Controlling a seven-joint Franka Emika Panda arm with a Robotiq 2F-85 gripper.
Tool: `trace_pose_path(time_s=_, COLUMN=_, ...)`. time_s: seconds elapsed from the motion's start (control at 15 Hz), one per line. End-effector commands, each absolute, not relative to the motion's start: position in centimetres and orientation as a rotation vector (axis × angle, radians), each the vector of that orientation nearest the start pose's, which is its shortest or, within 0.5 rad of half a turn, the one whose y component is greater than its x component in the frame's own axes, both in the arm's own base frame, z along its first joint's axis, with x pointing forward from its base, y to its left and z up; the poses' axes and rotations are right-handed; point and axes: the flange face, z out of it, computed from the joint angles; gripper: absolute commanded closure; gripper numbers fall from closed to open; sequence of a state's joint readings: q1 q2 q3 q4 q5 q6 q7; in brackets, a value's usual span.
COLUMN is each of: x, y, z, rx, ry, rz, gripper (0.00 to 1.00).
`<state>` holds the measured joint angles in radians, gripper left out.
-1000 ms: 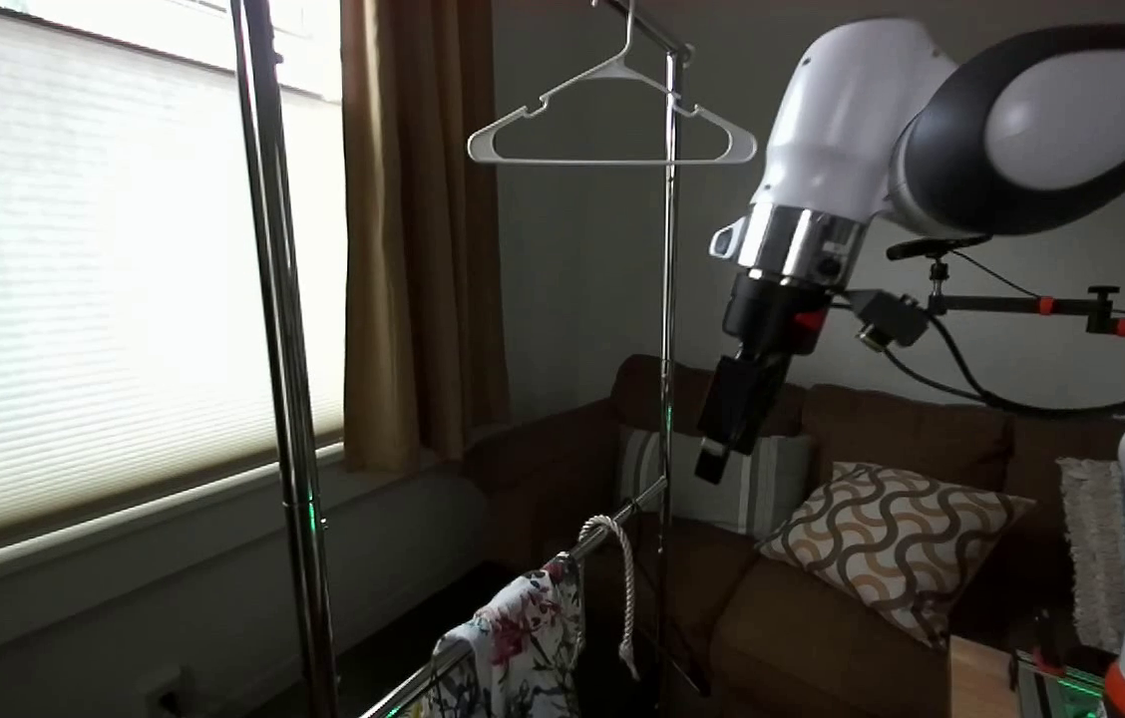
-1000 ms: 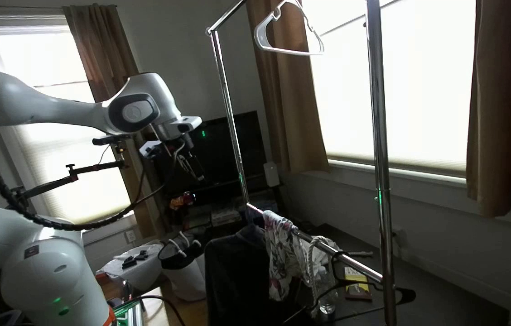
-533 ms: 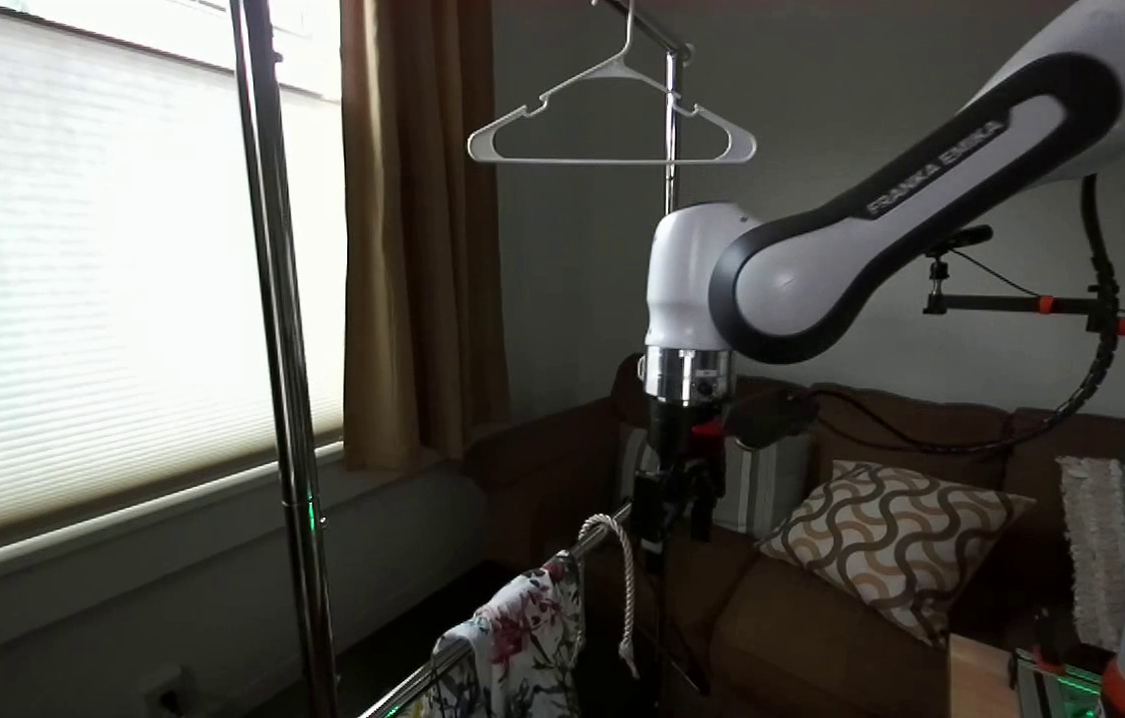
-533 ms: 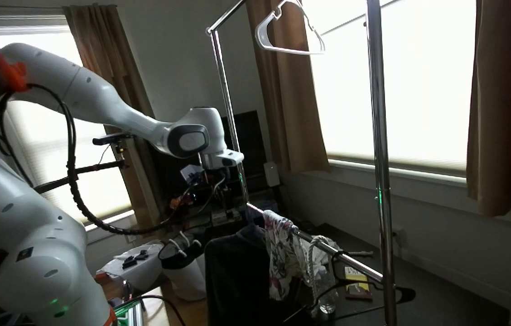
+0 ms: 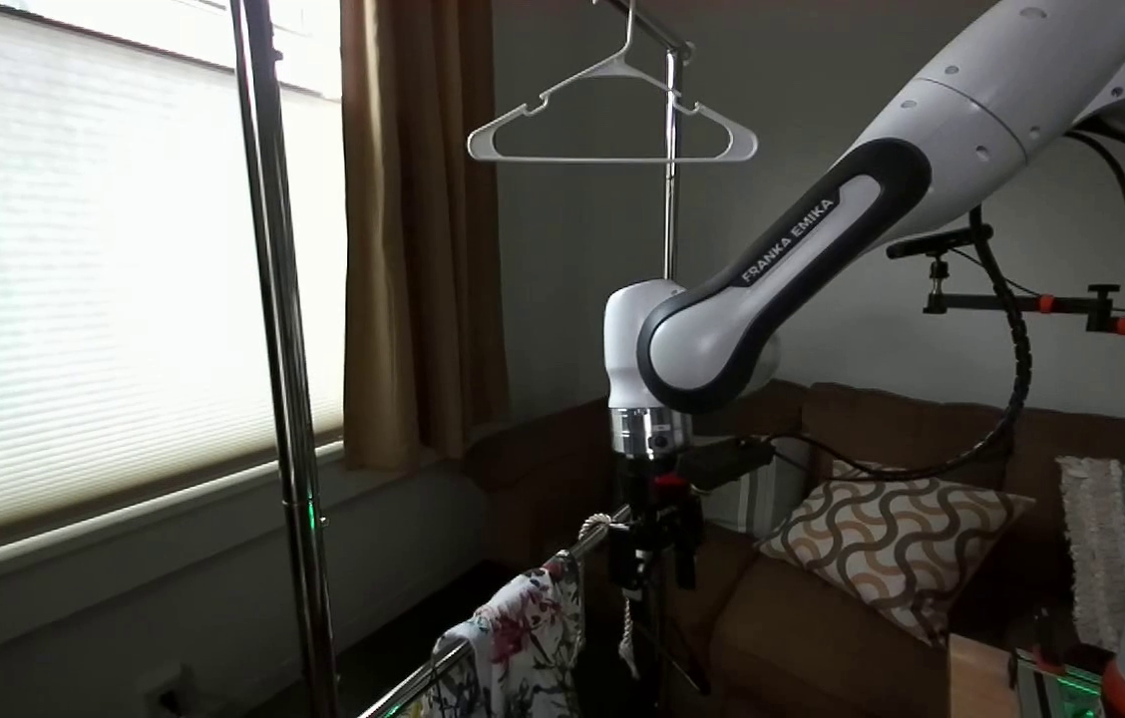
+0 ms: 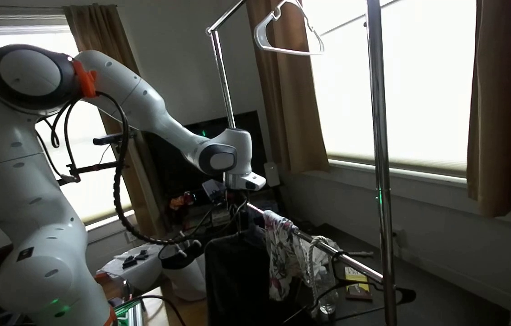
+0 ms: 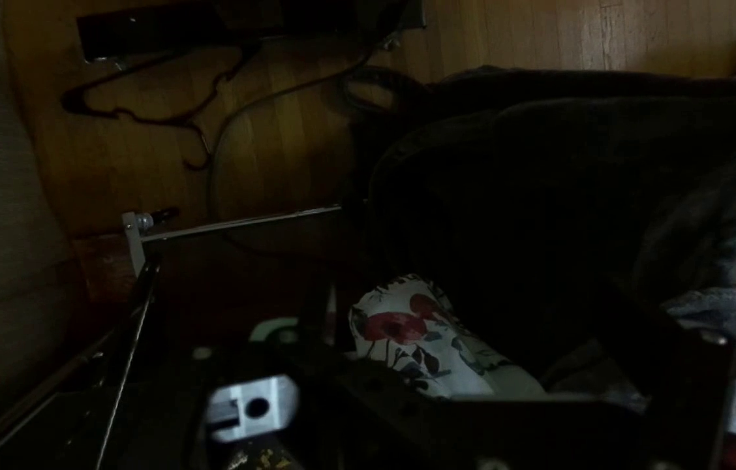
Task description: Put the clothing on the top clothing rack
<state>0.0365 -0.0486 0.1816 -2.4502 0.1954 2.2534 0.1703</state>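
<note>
The clothing [image 5: 528, 638], whitish with a red and dark floral print, hangs draped over the stand's low rail. It also shows in an exterior view [image 6: 280, 253] and in the wrist view [image 7: 407, 326]. My gripper [image 5: 660, 588] points down near the low rail, to the right of the clothing in that exterior view and apart from it. Its fingers stand wide apart with nothing seen between them; the wrist view is very dark there. The top clothing rack [image 5: 650, 28] is the high bar above, also in an exterior view [image 6: 227, 17].
A white hanger [image 5: 612, 160] hangs from the top bar. Upright poles [image 5: 283, 399] [image 6: 378, 181] frame the stand. A rope [image 5: 626, 638], a dark garment [image 6: 237, 280] and a black hanger [image 6: 346, 283] hang at the low rail [image 6: 355, 265]. A sofa [image 5: 772, 618] stands behind.
The arm has swung toward the stand and lowered. My gripper has gone from tilted and higher to pointing down beside the low rail. The clothing and white hanger have stayed in place.
</note>
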Motion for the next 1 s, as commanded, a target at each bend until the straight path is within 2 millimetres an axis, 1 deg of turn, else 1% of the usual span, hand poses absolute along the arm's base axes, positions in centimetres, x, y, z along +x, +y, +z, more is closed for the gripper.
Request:
trace_pose_path(time_s=0.0, x=45.1, y=9.7, z=27.8, rx=-3.031, ry=0.089, rz=0.187, gripper=0.00)
trace_pose_path(time_s=0.07, x=45.2, y=8.9, z=25.7, rx=-3.025, ry=0.064, rz=0.180, gripper=0.00)
trace_pose_path(time_s=0.13, x=45.1, y=8.3, z=24.0, rx=-3.034, ry=0.044, rz=0.167, gripper=0.00)
trace_pose_path(time_s=0.27, x=44.8, y=7.1, z=20.2, rx=-3.024, ry=0.056, rz=0.139, gripper=0.00)
trace_pose_path(time_s=0.33, x=44.7, y=6.9, z=18.4, rx=-3.017, ry=0.053, rz=0.098, gripper=0.00)
trace_pose_path(time_s=0.4, x=44.6, y=6.9, z=16.6, rx=-3.015, ry=0.048, rz=0.071, gripper=0.00)
trace_pose_path(time_s=0.53, x=44.2, y=8.2, z=13.7, rx=-2.995, ry=-0.007, rz=0.012, gripper=0.00)
trace_pose_path(time_s=0.6, x=43.7, y=8.9, z=12.1, rx=-2.977, ry=-0.017, rz=0.005, gripper=0.00)
trace_pose_path(time_s=0.67, x=43.5, y=9.4, z=10.9, rx=-2.958, ry=-0.019, rz=-0.002, gripper=0.00)
trace_pose_path(time_s=0.73, x=43.2, y=9.8, z=10.5, rx=-2.935, ry=-0.039, rz=0.019, gripper=0.00)
trace_pose_path(time_s=0.8, x=43.3, y=9.5, z=11.9, rx=-2.979, ry=-0.030, rz=0.013, gripper=0.00)
trace_pose_path(time_s=0.87, x=43.0, y=9.9, z=11.2, rx=-2.971, ry=-0.041, rz=0.026, gripper=0.00)
trace_pose_path(time_s=0.93, x=43.1, y=9.9, z=11.0, rx=-2.972, ry=-0.040, rz=0.028, gripper=0.00)
